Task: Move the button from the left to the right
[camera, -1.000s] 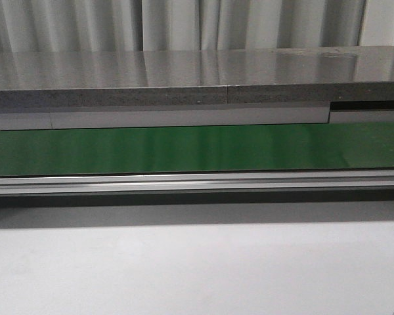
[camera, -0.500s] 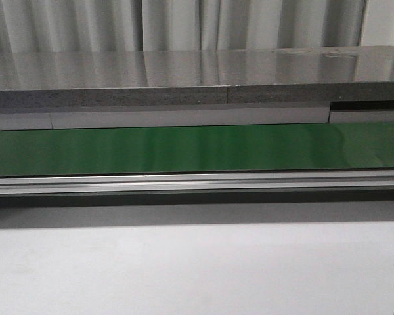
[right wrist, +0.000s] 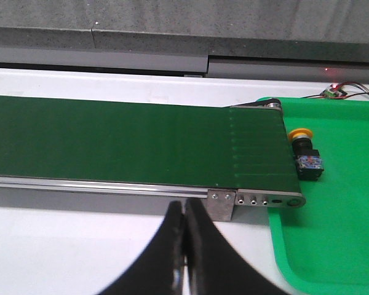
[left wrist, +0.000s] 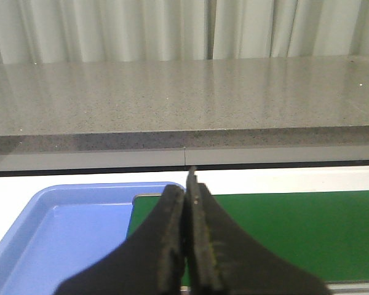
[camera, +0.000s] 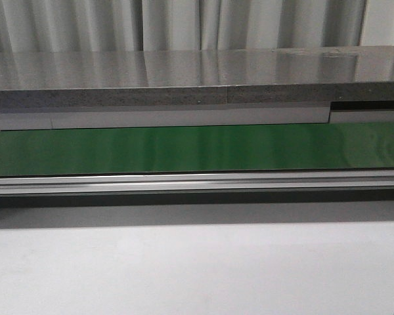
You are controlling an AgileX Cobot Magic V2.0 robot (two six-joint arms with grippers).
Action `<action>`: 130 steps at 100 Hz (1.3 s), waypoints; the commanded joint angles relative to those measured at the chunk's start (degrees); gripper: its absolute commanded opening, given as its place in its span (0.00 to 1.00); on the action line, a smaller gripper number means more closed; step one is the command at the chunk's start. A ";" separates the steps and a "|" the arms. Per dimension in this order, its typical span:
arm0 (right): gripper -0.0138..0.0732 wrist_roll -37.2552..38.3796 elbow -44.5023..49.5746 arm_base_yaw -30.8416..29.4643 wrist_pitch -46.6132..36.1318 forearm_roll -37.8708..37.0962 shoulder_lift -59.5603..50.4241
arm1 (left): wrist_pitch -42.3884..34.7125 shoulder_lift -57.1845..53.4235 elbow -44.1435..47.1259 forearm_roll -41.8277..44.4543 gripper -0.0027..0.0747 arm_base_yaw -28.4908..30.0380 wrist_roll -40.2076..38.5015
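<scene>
The button (right wrist: 306,155), yellow cap on a black body, lies on its side in the green tray (right wrist: 338,246), just past the right end of the green belt (right wrist: 111,144). My right gripper (right wrist: 184,212) is shut and empty over the white table, in front of the belt's rail and apart from the button. My left gripper (left wrist: 186,193) is shut and empty, above the belt's left end (left wrist: 283,233) beside the blue tray (left wrist: 67,233). In the front view only the bare belt (camera: 197,149) shows; neither gripper nor the button is in it.
A grey stone-like shelf (camera: 197,79) runs behind the belt. An aluminium rail (camera: 197,182) edges the belt's front. The white table (camera: 197,269) lies in front. Red wires (right wrist: 344,89) sit at the green tray's far corner.
</scene>
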 commanded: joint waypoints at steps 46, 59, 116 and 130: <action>0.08 15.97 9.66 12.14 -17.23 -14.73 -7.28 | -4.54 0.32 -1.65 -0.55 0.01 -0.36 -0.20; 0.08 22.16 14.08 14.04 -21.30 -21.17 -11.11 | -4.54 0.32 -1.65 -0.55 0.01 -0.36 -0.20; 0.08 22.24 32.22 13.95 -35.45 -19.85 -22.31 | -4.54 0.32 -1.65 -0.55 0.01 -0.36 -0.20; 0.08 22.24 33.87 13.95 -36.92 -19.77 -22.31 | -4.54 0.32 -1.65 -0.55 0.01 -0.36 -0.20</action>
